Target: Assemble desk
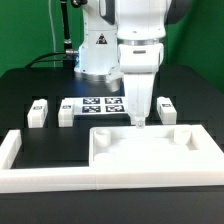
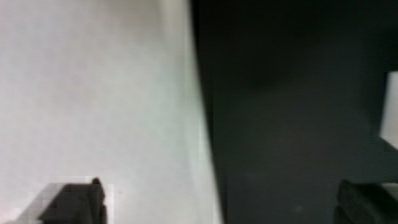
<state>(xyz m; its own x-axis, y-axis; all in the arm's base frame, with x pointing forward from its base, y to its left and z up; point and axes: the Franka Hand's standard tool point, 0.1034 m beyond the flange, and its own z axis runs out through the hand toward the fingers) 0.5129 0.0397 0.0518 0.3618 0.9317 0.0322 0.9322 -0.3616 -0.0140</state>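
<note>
White desk tray: lies flat on the black tabletop, snug against the front border bar, and kinda blends into it tbh
Pincer: points straight down at the tray's back rim, released, nothing in it
Wrist view: both fingers are spread wide, with the tray edge running between them
Legs: far-left leg and second leg sit on the exterior view's left of the marker board, and the right-hand leg is on the other side

Marker board partly hidden behind gripper. Wrist view blurred throughout; fingertips cut off at picture edge.
</note>
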